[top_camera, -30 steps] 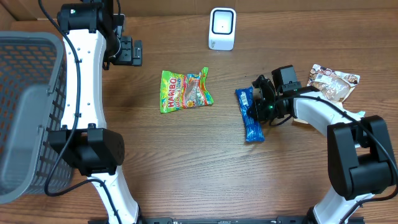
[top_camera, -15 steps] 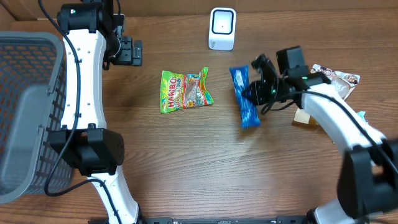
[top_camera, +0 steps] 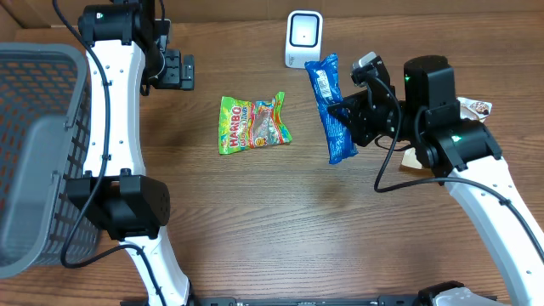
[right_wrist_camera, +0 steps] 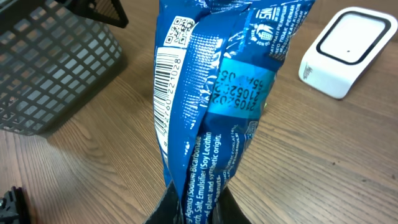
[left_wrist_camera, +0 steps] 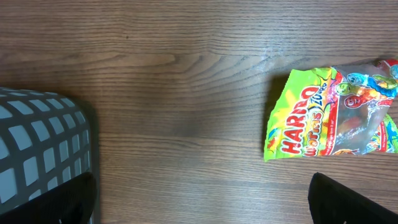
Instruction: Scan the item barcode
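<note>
Since a second earlier the blue packet has left the wood at centre right of the overhead view and come up toward the upper centre, carried by the right arm; it now hangs off the table, just below and right of the white scanner, not touching it.

Its barcode runs down the left seam in the right wrist view, while the scanner sits at that frame's upper right; so the code seems turned away from the reader, and a pass without a twist may read nothing. The film is creased and limp, so it could sag or curl over the code; a close pass could also nudge the scanner.

The right claw is pinched narrow on the packet, which stands up out of the fingers at bottom centre.

Further out lies the Haribo bag; the left claw waits wide and empty at upper left, beside the basket.
</note>
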